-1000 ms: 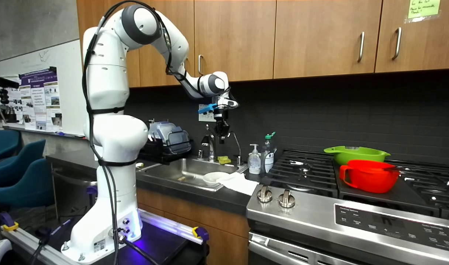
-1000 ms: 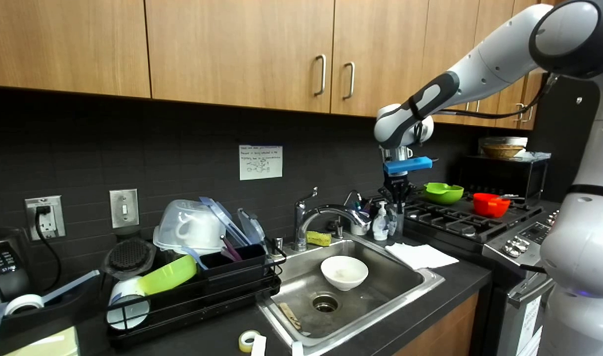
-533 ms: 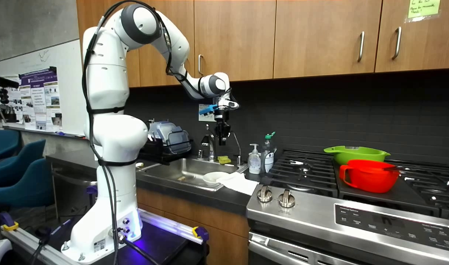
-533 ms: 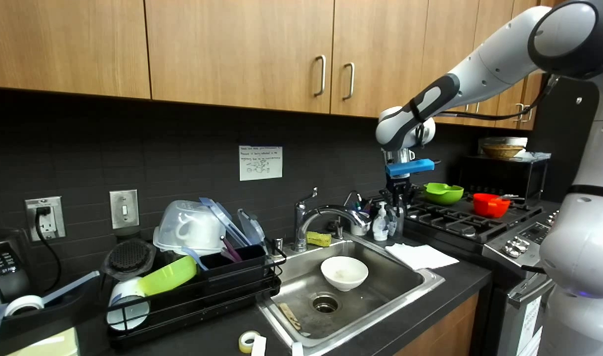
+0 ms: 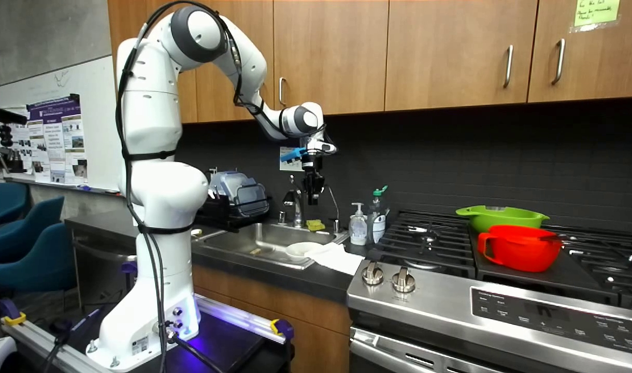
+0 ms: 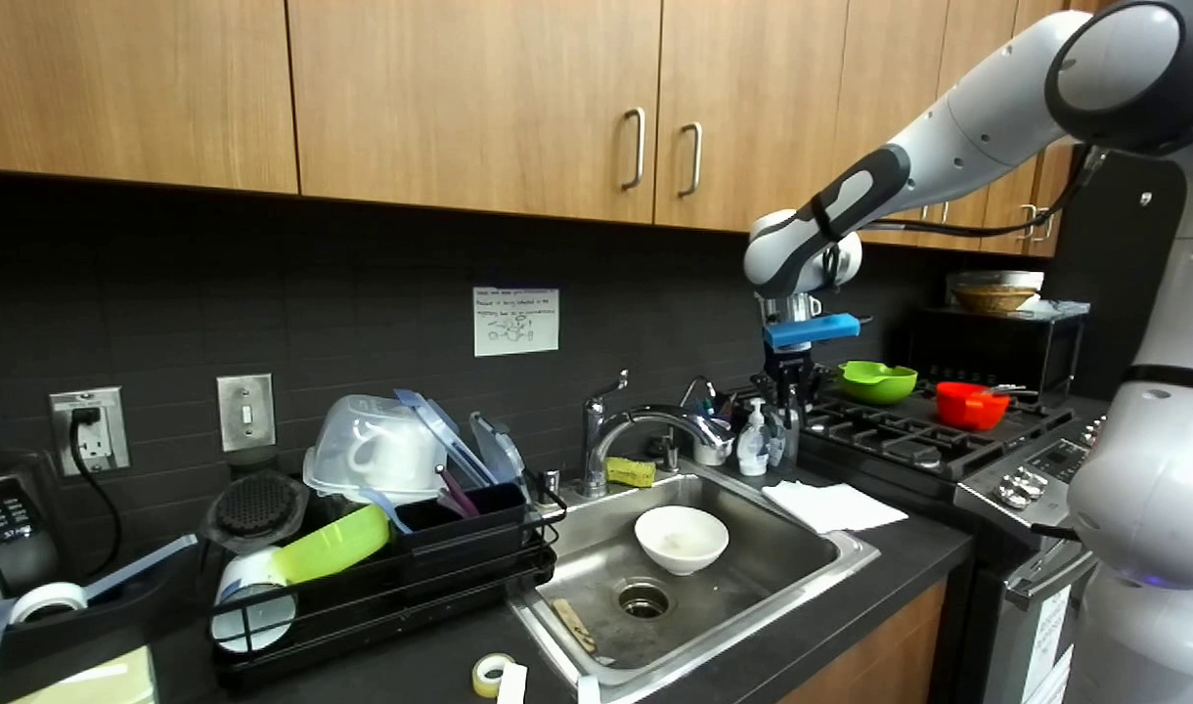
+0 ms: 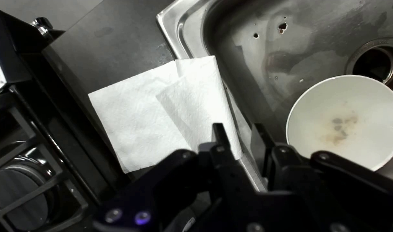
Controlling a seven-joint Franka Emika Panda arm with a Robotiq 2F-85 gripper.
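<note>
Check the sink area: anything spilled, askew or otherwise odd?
Yes, mildly: the white bowl holds brownish residue, so it looks unwashed; the white paper towel is folded unevenly and laps over the rim of the sink; a tan stick-like piece, identity unclear, lies in the sink.

White arm (image 5: 171, 189), black cables (image 5: 119, 103), black tool (image 7: 238, 133)

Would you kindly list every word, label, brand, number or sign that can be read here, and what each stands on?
"Please be", probably: green note on a cabinet door; its other writing is blurred.

Too small or blurred to read:
handwritten sheet on the dark wall
posters on the whiteboard
oven control panel
green-capped bottle's label
appliance panel
oven-front papers
robot base label

No brand or number can be made out.
</note>
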